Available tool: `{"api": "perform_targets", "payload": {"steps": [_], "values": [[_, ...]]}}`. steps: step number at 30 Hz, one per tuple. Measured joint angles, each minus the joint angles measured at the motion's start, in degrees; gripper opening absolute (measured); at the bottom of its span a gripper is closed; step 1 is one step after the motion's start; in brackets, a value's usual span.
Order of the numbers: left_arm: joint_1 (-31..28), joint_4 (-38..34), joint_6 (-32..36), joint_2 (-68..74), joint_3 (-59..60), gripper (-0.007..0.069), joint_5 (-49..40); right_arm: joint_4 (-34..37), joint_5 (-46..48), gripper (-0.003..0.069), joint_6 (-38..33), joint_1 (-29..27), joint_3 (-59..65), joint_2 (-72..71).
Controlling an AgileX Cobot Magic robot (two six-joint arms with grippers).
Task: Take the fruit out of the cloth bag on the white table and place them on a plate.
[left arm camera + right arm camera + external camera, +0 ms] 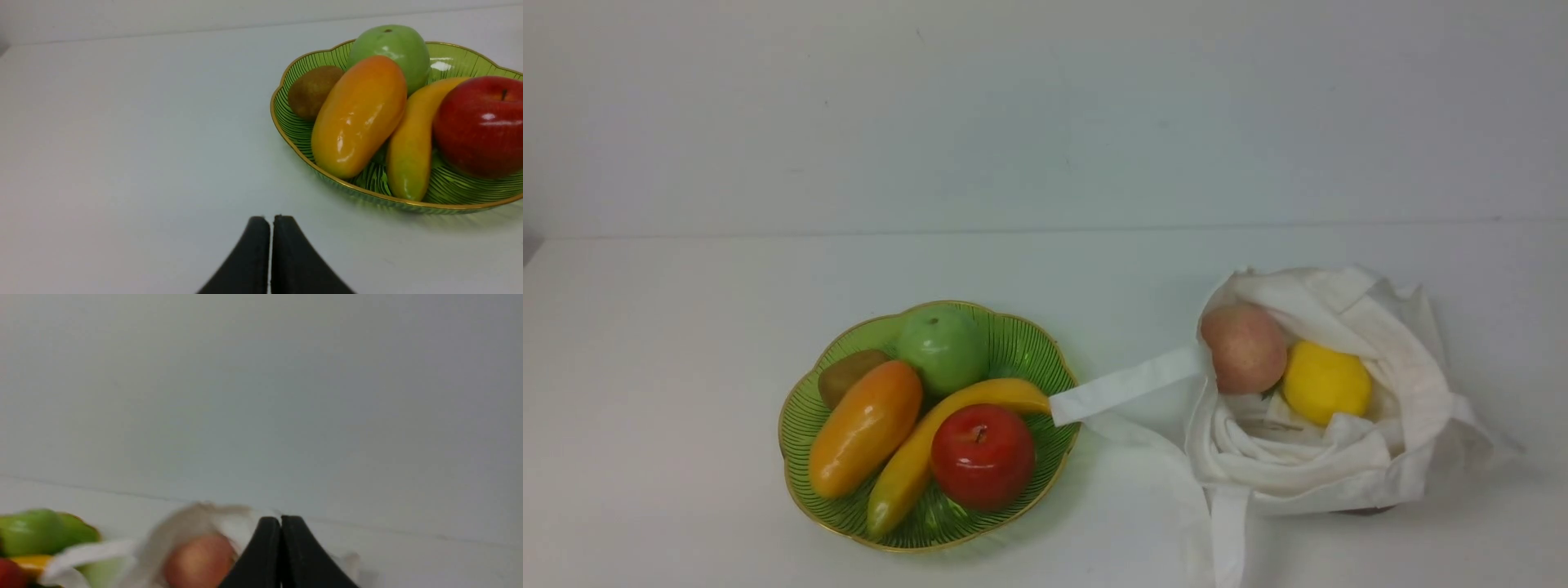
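Front view: mango [866,429] on plate [1045,343]; pink-red fruit [1244,349], lemon [1327,382] in cloth bag [1339,478]; left fingers [253,253], right fingers [265,551] clenched empty, both out of this view.

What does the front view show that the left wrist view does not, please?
Only the front view shows the cloth bag holding the pink-red fruit and the lemon, one strap reaching the plate. Only the left wrist view shows the left tool, shut, over the table. Both show the table and the plate holding the mango, banana, red apple, green apple and a brown fruit.
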State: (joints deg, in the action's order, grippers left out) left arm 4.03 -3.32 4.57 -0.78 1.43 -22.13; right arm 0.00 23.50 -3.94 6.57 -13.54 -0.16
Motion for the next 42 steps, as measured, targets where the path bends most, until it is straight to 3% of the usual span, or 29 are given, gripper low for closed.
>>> {"api": "perform_targets", "payload": {"steps": [4, 8, 42], "values": [[0.00, 0.00, 0.00, 0.00, 0.00, -0.0008, 0.00, -0.98, 0.06, -0.0011, -0.09, -8.55, 10.33, -0.40], [0.00, 0.00, 0.00, 0.00, 0.00, -0.0008, 0.00, -1.19, 0.31, -0.0011, -0.15, -10.85, 14.42, -0.47], [0.00, 0.00, 0.00, 0.00, 0.00, -0.0008, 0.00, -1.18, -0.54, -0.0011, -0.15, -11.14, 14.55, -0.56]]}}
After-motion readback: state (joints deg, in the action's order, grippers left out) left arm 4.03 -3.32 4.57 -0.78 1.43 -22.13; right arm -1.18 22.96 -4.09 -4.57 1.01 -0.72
